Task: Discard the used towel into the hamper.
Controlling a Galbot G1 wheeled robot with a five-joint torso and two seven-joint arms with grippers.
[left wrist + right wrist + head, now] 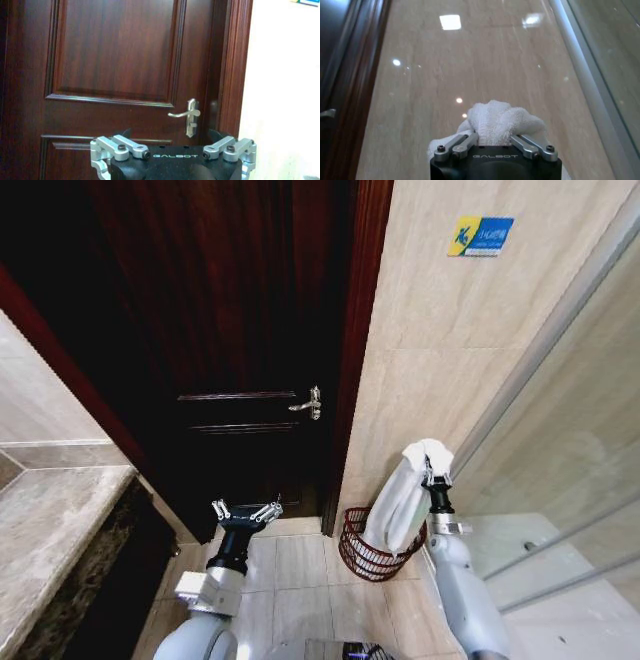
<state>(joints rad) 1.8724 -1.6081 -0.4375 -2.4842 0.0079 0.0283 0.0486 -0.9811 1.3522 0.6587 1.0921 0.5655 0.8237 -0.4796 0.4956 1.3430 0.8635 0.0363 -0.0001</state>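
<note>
Head view, right gripper: we see the right gripper (432, 473) at lower right of the frame, clenched on the white towel (403, 500).
Head view, towel: it hangs down from the gripper, its lower end inside the rim of the hamper (358, 552).
Head view, hamper: it sits on the tiled floor (300, 565) at lower centre-right, just beside the beige wall (440, 340) and near the dark door (240, 330).
Head view, left gripper: the left gripper (246, 513) is at lower centre-left, fingers spread apart, holding nothing.
Left wrist view: we see the 2 released fingers (120, 148) at the bottom edge, facing the door and its silver handle (187, 115).
Right wrist view: the fingers (462, 144) pinch the bunched towel at lower centre, the glossy wall beyond.
</note>
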